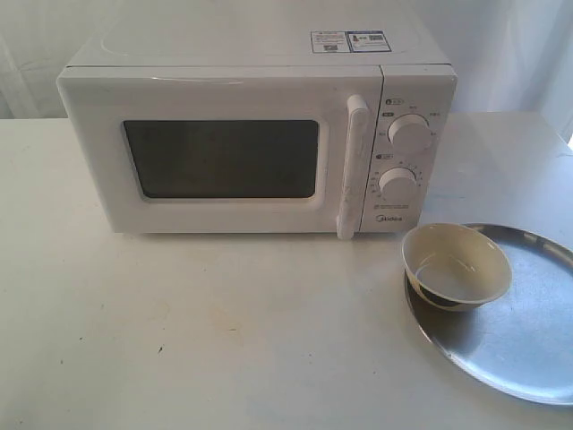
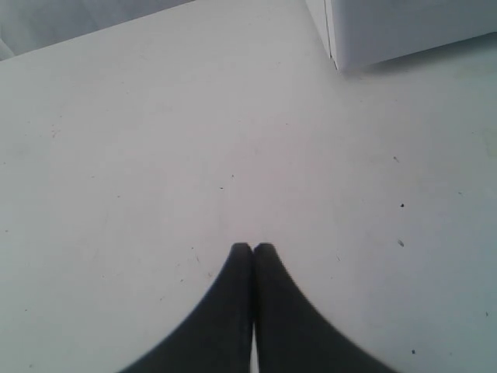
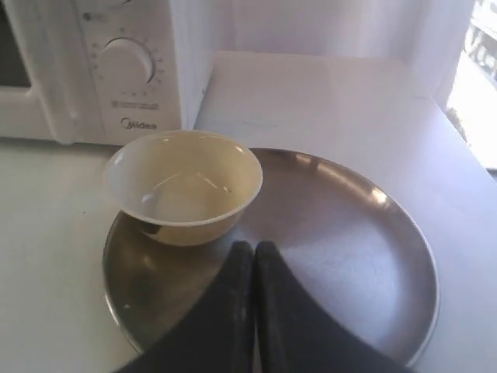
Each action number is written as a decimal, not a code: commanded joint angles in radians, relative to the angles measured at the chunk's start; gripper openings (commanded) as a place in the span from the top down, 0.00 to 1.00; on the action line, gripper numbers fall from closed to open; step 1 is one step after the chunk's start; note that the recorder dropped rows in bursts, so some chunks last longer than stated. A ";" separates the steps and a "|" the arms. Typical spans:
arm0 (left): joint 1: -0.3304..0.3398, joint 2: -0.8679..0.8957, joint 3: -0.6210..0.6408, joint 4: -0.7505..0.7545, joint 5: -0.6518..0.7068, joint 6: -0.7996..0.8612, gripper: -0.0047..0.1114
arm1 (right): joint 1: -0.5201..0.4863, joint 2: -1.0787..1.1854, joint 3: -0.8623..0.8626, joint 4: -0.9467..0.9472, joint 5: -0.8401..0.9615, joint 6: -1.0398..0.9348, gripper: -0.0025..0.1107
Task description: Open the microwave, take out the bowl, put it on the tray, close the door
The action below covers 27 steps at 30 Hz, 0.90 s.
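Note:
The white microwave [image 1: 260,134] stands at the back of the table, its door [image 1: 224,157] closed, the vertical handle [image 1: 351,170] beside the two knobs. The cream bowl [image 1: 456,266] rests upright on the left part of the silver tray [image 1: 519,340], to the microwave's front right. In the right wrist view the bowl [image 3: 184,185] sits on the tray [image 3: 349,233] just beyond my right gripper [image 3: 255,247], which is shut and empty above the tray. My left gripper [image 2: 253,249] is shut and empty over bare tabletop, with a microwave corner [image 2: 404,31] ahead. Neither gripper shows in the exterior view.
The white table [image 1: 179,331] runs wide in front of the microwave. A white curtain [image 1: 510,45] hangs behind. The table's right edge [image 3: 458,148] lies close past the tray, with a bright window beyond it.

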 commanded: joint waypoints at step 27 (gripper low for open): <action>-0.006 -0.002 -0.002 -0.008 0.002 -0.003 0.96 | -0.163 -0.006 0.002 0.095 -0.011 -0.049 0.98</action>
